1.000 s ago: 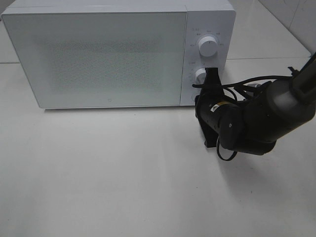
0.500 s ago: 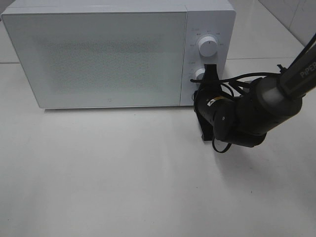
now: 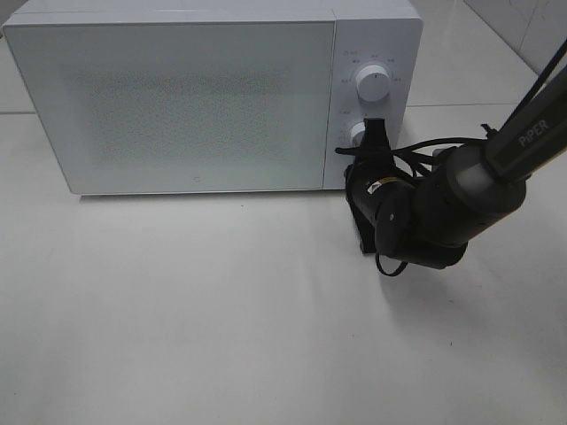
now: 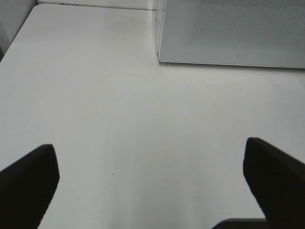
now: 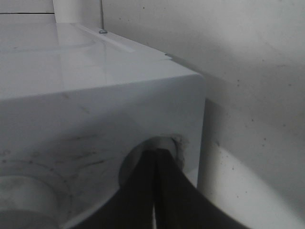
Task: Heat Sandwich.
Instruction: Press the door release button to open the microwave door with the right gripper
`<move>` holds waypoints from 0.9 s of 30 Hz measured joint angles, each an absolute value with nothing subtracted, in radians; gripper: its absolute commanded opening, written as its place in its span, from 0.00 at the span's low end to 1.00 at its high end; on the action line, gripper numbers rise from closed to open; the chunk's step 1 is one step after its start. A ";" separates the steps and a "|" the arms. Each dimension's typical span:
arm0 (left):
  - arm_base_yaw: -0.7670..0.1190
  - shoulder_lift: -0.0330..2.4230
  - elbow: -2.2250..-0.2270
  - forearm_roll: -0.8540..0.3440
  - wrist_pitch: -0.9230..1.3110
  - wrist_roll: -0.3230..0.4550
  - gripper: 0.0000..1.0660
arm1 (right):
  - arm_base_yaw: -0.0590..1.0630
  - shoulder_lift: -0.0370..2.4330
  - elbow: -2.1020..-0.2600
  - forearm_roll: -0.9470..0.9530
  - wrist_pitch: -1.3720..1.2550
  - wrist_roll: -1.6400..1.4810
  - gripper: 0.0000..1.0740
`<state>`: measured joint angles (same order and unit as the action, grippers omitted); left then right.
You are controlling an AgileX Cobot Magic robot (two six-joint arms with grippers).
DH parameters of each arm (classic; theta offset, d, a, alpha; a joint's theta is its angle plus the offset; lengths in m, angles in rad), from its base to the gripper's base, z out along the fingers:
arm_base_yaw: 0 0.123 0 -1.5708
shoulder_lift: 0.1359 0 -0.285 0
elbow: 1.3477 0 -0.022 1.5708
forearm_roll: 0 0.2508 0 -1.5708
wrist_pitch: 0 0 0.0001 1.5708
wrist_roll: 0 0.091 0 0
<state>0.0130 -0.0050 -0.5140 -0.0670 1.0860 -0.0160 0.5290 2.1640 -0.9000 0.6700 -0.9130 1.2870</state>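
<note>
step in hand: you look to be pressing the lower round button on the microwave (image 3: 376,35) to open its door, judging by where the right gripper (image 3: 375,129) sits.
right jaws: closed tight together, tips against the button's face; they press on it and do not clasp around it.
how to do it well: keep the tips centred on the button and push straight in until the door pops open. an off-centre push would likely let the tips slide off or nudge the oven back.
left jaws: the left gripper (image 4: 152,181) is spread wide and holds nothing, above the table (image 4: 143,119) near the microwave's front corner.
sandwich: not in view anywhere. the door (image 3: 168,106) is shut and its dotted panel hides the inside, so you cannot confirm it is in there.
around: the upper knob (image 3: 372,82) sits just above the button; keep the tips off it.
in the way: the cables (image 3: 425,146) loop beside the control panel; watch that they do not snag as the arm pushes.
</note>
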 measured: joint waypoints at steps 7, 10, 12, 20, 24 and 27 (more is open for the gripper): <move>0.013 -0.005 -0.514 -0.067 1.086 -0.016 0.92 | 0.528 2.176 -0.940 0.710 -0.893 1.260 0.00; 0.013 -0.005 -0.514 -0.067 1.086 -0.016 0.92 | 0.527 2.177 -0.951 0.723 -0.884 1.248 0.00; 0.013 -0.005 -0.514 -0.067 1.086 -0.016 0.92 | 0.527 2.177 -0.957 0.736 -0.876 1.227 0.00; 0.013 -0.005 -0.514 -0.067 1.086 -0.016 0.92 | 0.527 2.177 -0.962 0.747 -0.858 1.213 0.00; 0.013 -0.005 -0.514 -0.067 1.086 -0.016 0.92 | 0.527 2.172 -0.965 0.751 -0.841 1.212 0.00; 0.013 -0.005 -0.514 -0.067 1.086 -0.016 0.92 | 0.523 2.163 -0.965 0.751 -0.821 1.212 0.00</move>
